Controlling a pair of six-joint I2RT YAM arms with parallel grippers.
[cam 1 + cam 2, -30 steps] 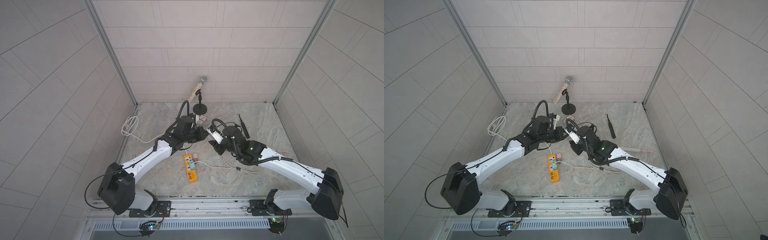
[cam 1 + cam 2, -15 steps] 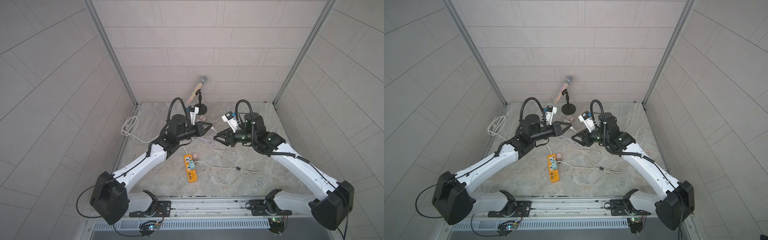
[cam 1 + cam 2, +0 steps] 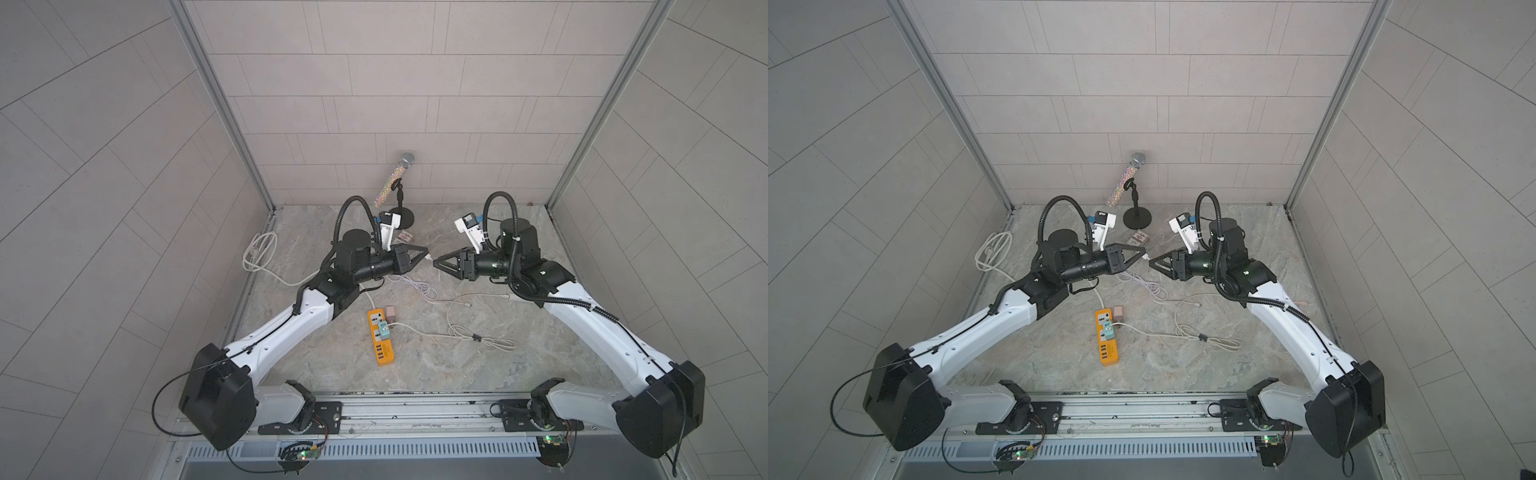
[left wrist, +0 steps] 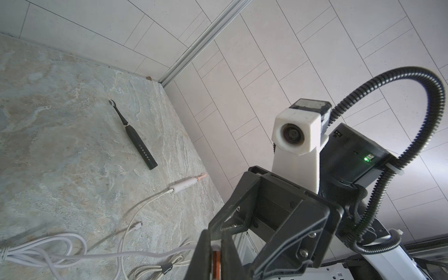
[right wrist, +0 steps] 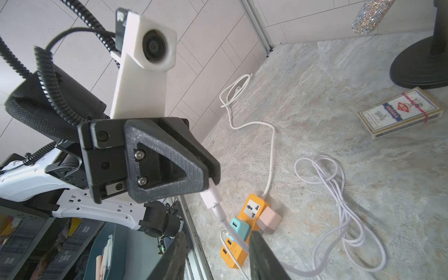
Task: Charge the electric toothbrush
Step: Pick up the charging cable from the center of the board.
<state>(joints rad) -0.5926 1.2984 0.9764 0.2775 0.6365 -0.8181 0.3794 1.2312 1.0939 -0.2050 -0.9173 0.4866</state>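
Note:
The black electric toothbrush (image 4: 137,139) lies flat on the stone floor near the right wall; the right arm hides it in both top views. My left gripper (image 3: 427,256) (image 5: 211,175) hangs above the floor's middle, shut on the white connector (image 5: 210,196) of a lavender cable (image 3: 415,286) that trails down to loose loops. My right gripper (image 3: 435,263) (image 5: 218,242) faces it tip to tip, open and holding nothing; the hanging cable runs in front of its gap. In the left wrist view my left gripper (image 4: 216,257) pinches a copper-coloured plug end.
An orange power strip (image 3: 381,340) with a teal charger (image 3: 383,330) and a pink adapter (image 3: 390,311) lies at the centre front. Also there: a white pen-like device (image 4: 184,185) on a cable, a beige cable bundle (image 3: 478,334), a card deck (image 5: 400,111), a glittery microphone (image 3: 395,183) on its stand, and a white cord (image 3: 259,249).
Both arms have risen from the floor's middle and swung apart, and now point at each other. The left gripper carried the cable connector up with it.

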